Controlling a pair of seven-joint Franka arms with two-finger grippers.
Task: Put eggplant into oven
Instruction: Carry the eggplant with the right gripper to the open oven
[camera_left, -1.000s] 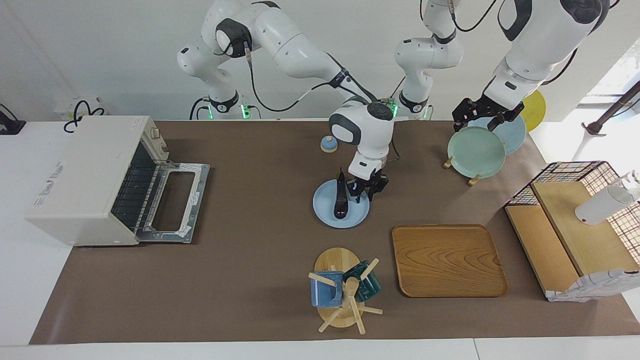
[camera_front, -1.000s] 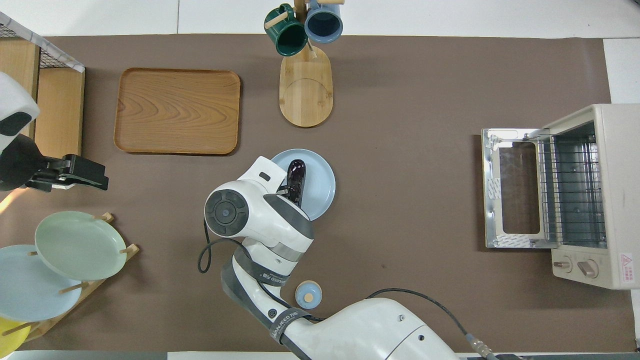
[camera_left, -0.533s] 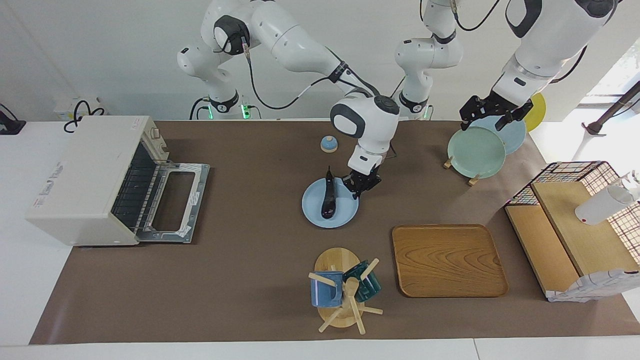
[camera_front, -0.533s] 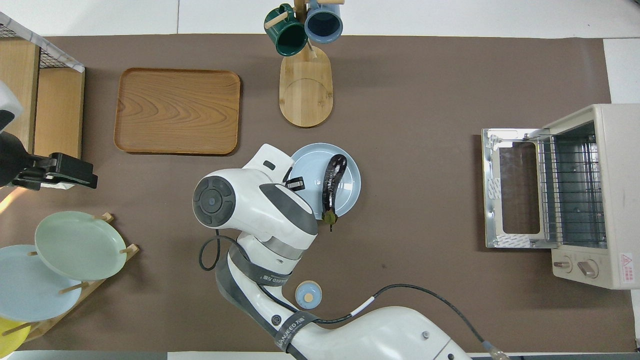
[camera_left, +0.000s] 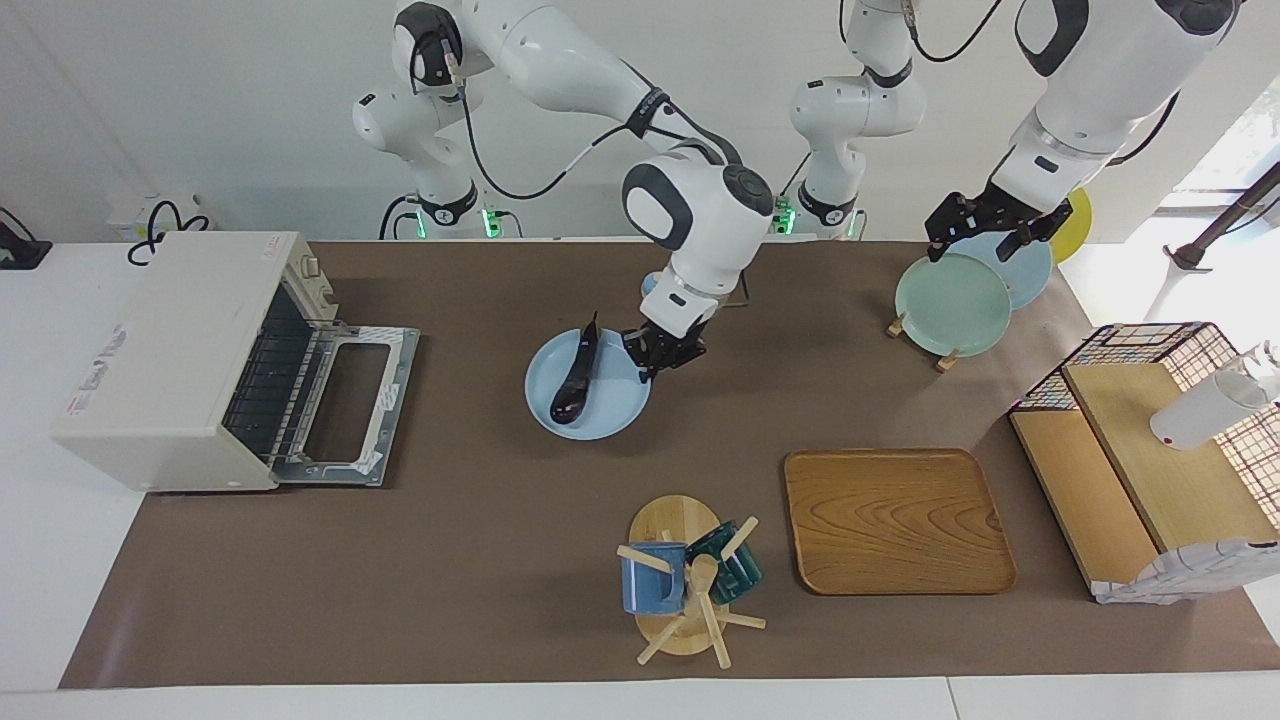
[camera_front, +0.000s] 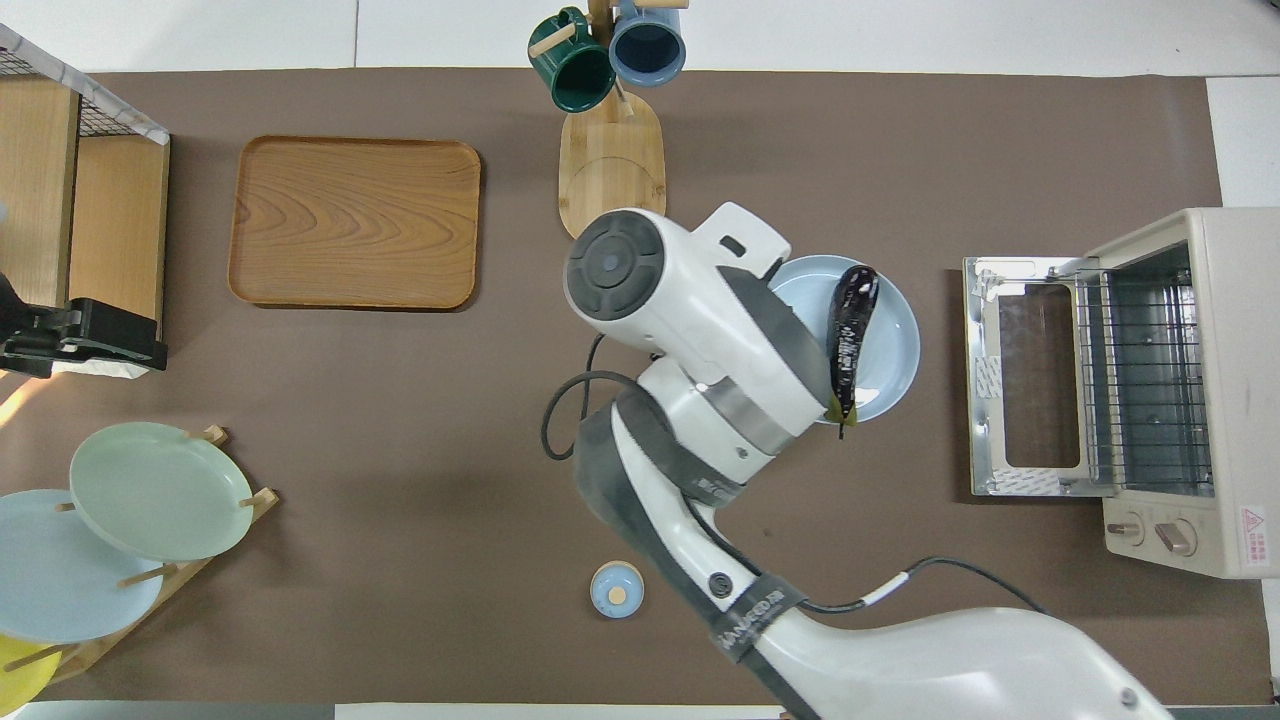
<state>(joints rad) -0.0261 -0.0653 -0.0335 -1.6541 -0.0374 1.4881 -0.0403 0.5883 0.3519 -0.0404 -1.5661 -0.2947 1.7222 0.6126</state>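
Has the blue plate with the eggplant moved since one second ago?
Yes. The blue plate, gripped at its rim by the right gripper with the eggplant on it, has moved toward the open oven, away from the wooden tray.

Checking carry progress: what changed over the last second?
The right gripper, shut on the rim of the blue plate, carried it with the eggplant on it toward the open oven. The left gripper, open, barely moved and waits by the wooden shelf. Oven, tray and mugs unchanged.
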